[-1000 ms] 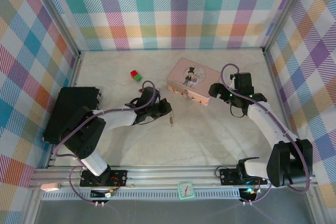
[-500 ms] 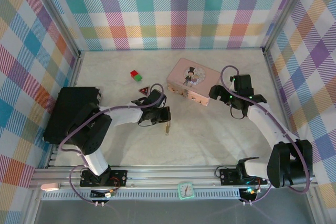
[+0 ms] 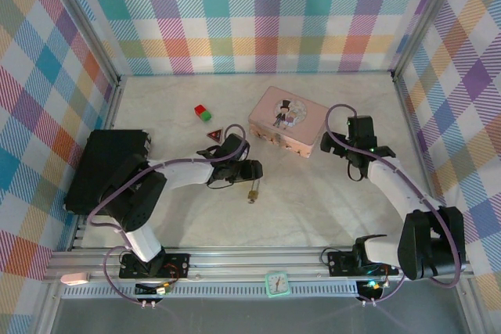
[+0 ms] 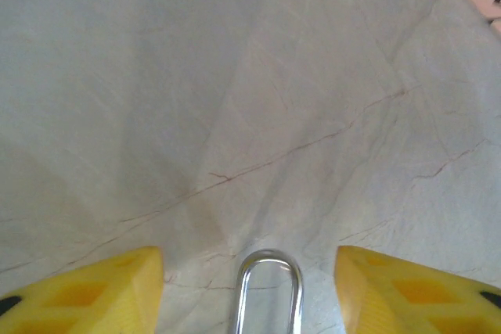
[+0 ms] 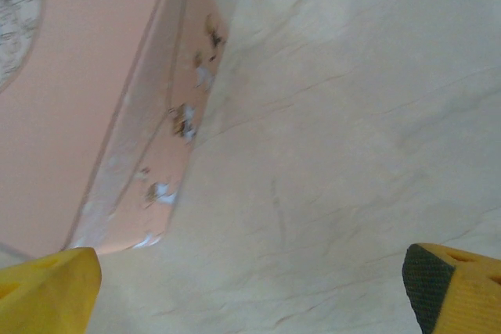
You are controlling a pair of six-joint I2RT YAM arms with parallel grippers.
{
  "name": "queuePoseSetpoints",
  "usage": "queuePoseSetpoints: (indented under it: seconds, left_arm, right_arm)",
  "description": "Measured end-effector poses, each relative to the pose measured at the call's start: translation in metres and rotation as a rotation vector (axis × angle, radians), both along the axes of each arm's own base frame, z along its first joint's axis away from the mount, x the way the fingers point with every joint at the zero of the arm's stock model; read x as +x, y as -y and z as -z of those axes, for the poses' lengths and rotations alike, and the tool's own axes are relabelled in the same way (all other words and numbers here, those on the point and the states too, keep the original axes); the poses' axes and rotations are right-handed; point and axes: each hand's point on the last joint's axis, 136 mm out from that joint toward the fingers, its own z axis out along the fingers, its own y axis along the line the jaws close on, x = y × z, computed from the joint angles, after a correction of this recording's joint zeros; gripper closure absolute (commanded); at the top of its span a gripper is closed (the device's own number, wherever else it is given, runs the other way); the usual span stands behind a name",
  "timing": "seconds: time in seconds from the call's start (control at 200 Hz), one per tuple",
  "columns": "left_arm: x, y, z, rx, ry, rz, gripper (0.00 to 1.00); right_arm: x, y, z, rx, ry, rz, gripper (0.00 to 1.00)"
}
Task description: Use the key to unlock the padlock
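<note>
I see the left gripper [image 4: 249,263] parted and empty, the padlock [image 3: 253,193] with its shackle [image 4: 270,291] free between the fingers; right gripper [image 5: 250,263] spread wide, empty, beside the pink tin [image 5: 102,115].

The left arm [image 3: 176,174] and the right arm [image 3: 399,187] share one build: smooth white links between bulky black joint housings. Each is bolted to a black plate, the left base [image 3: 154,263] at seven o'clock of the overhead view and the right base [image 3: 350,260] at five o'clock. A thin mauve-grey cable [image 3: 188,163] runs along each arm. The left gripper [image 3: 252,170] and right gripper [image 3: 358,129] have black bodies. Their fingers [image 4: 94,291] are bright yellow wedges with shallow recessed panels, and in the right wrist view the one at four o'clock has a dark face.
</note>
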Motion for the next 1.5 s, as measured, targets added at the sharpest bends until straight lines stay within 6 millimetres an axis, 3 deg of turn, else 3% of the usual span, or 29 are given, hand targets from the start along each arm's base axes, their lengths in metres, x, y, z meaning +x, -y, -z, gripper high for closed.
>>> queuePoseSetpoints:
  seconds: [0.15, 0.285, 0.54, 0.69, 0.85, 1.055, 1.23, 1.495]
  left_arm:
    - [0.020, -0.024, -0.035, 0.005, 0.100, -0.069, 0.32]
    - [0.045, -0.062, -0.065, 0.026, 0.195, -0.164, 0.30]
    - [0.076, -0.165, -0.103, 0.134, 0.341, -0.372, 0.24]
    - [0.077, -0.227, -0.114, 0.251, 0.414, -0.508, 0.22]
    - [0.073, -0.274, -0.101, 0.416, 0.448, -0.613, 0.22]
    - [0.050, -0.311, -0.064, 0.617, 0.459, -0.678, 0.21]
    - [0.046, -0.321, -0.045, 0.664, 0.505, -0.677, 0.21]
    - [0.066, -0.308, -0.026, 0.548, 0.666, -0.573, 0.22]
  right_arm:
    - [0.004, 0.029, 0.015, -0.103, 0.023, 0.046, 0.01]
    - [0.008, 0.047, 0.032, -0.124, 0.038, 0.082, 0.01]
    - [0.021, 0.052, 0.056, -0.134, 0.131, 0.062, 0.01]
    - [0.040, 0.048, 0.046, -0.141, 0.234, 0.025, 0.01]
    - [0.051, 0.038, 0.041, -0.138, 0.309, -0.040, 0.01]
    - [0.040, 0.032, 0.054, -0.134, 0.356, -0.082, 0.01]
    - [0.044, 0.032, 0.047, -0.138, 0.394, -0.081, 0.01]
    - [0.046, 0.032, 0.041, -0.139, 0.420, -0.079, 0.01]
